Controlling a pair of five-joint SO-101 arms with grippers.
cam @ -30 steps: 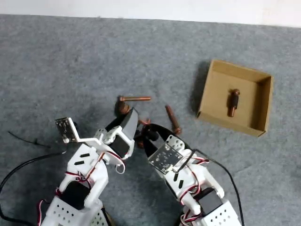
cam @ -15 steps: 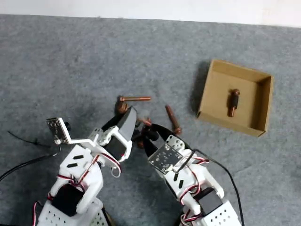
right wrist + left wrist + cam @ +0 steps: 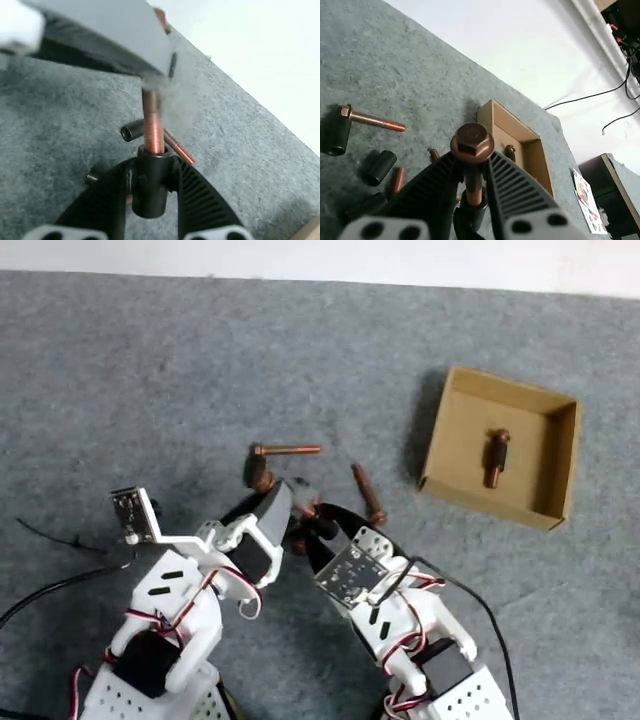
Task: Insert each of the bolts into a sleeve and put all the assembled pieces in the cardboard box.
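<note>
Your left gripper (image 3: 472, 161) is clenching a bolt (image 3: 472, 143) just under its head, and your right gripper (image 3: 150, 167) is clamping a sleeve (image 3: 149, 185) upright. The two are meeting above the desk (image 3: 200, 360), well apart from the cardboard box (image 3: 562, 455), with the bolt's tip sitting in the sleeve's mouth.

The risk, as I judge it, is jamming. If you are pushing while the shank is leaning off the bore's line, the thread is likely to catch on the rim. That could twist the sleeve in its grip or slide the bolt up through the left gripper. Letting go with the left too soon could also tip the bolt out, dropping it among the spare bolts (image 3: 366, 492) and spare sleeves (image 3: 379, 167) lying on the desk. One assembled piece (image 3: 496, 457) is already lying in the box.

Against half a second ago, your left arm is sitting slightly nearer the right arm, partly undoing its swing away from the frame before that. The right arm, the loose parts and the box are lying unchanged.
</note>
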